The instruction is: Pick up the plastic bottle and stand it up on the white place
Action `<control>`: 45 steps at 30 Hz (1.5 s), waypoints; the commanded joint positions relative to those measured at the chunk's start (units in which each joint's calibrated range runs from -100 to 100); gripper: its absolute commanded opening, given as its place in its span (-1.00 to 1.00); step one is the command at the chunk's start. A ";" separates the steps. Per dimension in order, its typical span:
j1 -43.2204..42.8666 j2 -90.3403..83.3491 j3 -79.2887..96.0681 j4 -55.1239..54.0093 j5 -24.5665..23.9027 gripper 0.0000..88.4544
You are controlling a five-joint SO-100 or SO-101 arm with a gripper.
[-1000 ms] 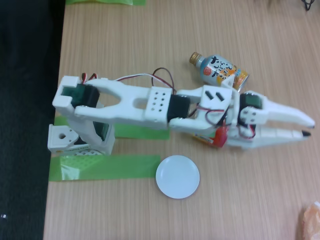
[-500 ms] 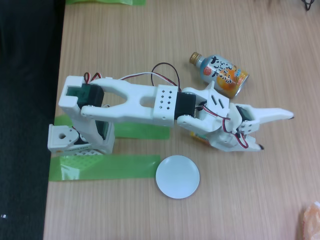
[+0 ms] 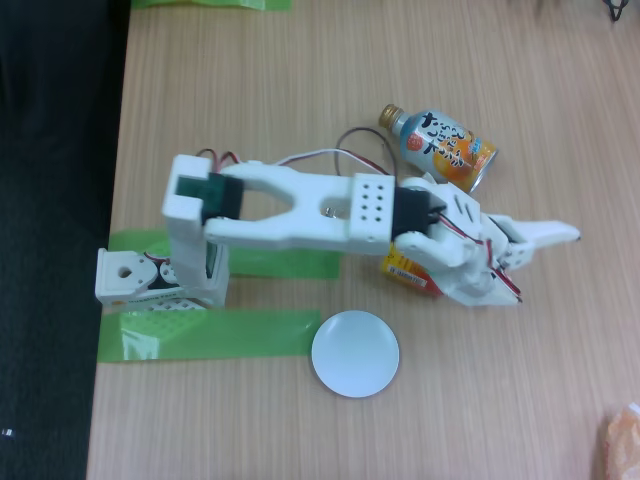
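The arm covers most of the plastic bottle (image 3: pixel 408 269); a yellow and red label patch shows beneath the wrist. The gripper (image 3: pixel 548 262) jaws are part open. An orange object (image 3: pixel 622 440) is cut off at the right edge.

Base: white mount at the left of the fixed view.
Arm: white links stretched rightward from the base, raised above the table, red and black wires looping above the middle joint.
Wrist: rolled, servo side facing up.
Hand (image 3: pixel 545 265): points right; one finger long and tapered, jaws part open.
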State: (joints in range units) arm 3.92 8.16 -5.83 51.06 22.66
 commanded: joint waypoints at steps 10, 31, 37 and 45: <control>-0.51 13.38 -22.19 21.38 3.19 -0.10; -2.74 24.22 -24.55 21.38 14.10 -0.10; -2.00 29.59 -31.07 18.98 14.10 -0.10; -2.00 33.71 -35.68 19.07 14.10 -0.10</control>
State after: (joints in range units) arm 1.53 42.17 -38.73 70.69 36.54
